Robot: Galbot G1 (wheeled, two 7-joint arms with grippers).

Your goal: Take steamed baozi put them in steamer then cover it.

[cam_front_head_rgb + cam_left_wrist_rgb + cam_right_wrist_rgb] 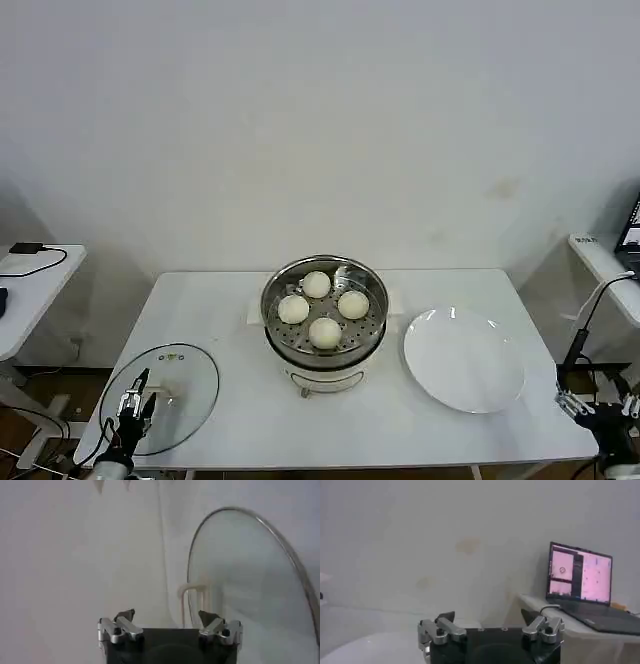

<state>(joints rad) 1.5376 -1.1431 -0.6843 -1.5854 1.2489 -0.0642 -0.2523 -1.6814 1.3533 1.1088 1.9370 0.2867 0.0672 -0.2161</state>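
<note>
Lying flat on table [230, 400], cover [175, 390] just ahead of wide-open, empty left pincer [135, 406].

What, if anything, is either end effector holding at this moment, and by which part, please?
Nothing is held. The left end effector is open near the cover's handle, not gripping it; the right end effector is open beside the table.
</note>
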